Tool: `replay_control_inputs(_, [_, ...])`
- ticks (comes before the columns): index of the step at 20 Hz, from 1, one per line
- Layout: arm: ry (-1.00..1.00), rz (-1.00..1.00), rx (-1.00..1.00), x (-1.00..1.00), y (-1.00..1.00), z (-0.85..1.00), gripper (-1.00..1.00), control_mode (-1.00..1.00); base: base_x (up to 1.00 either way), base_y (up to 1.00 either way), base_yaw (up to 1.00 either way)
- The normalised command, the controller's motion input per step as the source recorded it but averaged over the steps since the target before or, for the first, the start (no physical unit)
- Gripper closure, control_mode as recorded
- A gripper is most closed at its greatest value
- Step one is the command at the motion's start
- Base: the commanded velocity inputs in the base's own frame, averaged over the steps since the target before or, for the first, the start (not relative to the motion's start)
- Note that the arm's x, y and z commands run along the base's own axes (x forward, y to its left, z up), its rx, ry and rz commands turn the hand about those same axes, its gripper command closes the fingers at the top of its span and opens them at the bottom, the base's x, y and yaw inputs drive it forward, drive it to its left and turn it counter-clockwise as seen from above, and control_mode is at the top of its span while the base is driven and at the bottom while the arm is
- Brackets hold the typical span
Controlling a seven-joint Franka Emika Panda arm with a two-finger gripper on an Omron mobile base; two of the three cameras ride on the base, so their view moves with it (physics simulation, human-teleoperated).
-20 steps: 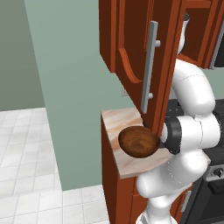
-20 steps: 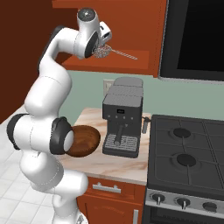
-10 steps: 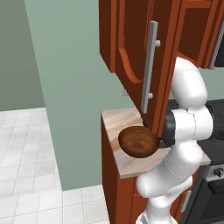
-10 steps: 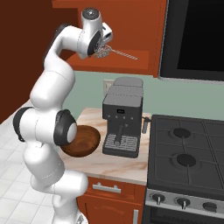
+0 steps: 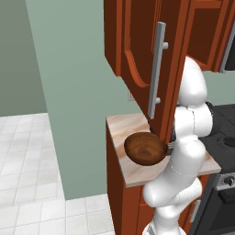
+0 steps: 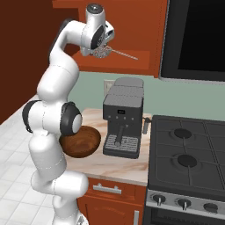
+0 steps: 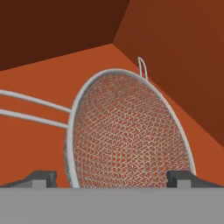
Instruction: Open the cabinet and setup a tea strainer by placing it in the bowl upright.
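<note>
The reddish-brown cabinet stands with its door swung open, grey bar handle facing me. High at the cabinet's opening, my gripper is open around the tea strainer, whose thin handle points right. In the hand view the silver mesh basket is tilted on its rim between my fingertips, on the orange cabinet floor. The dark wooden bowl sits on the counter well below, also seen as the bowl beside my arm.
A grey coffee machine stands just right of the bowl on the marble counter. A black stove lies further right under a dark microwave. The open door hangs over the counter's left end.
The strainer stays unheld at about the same spot. The hand has risen a little and the arm's elbow has shifted.
</note>
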Motion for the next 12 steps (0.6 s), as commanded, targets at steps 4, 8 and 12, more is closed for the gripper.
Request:
replay_control_inputs(4, [0.00,0.01,0.00,0.21,0.00,0.00,-1.00,-1.00,0.00,0.00,0.00])
replay_control_inputs(8, [0.03,0.01,0.00,0.19,0.00,-0.08,-1.00,-1.00,0.00,0.00,0.00])
replay_control_inputs(12, [0.00,0.03,0.00,0.08,0.00,-0.04,-1.00,-1.00,0.00,0.00,0.00])
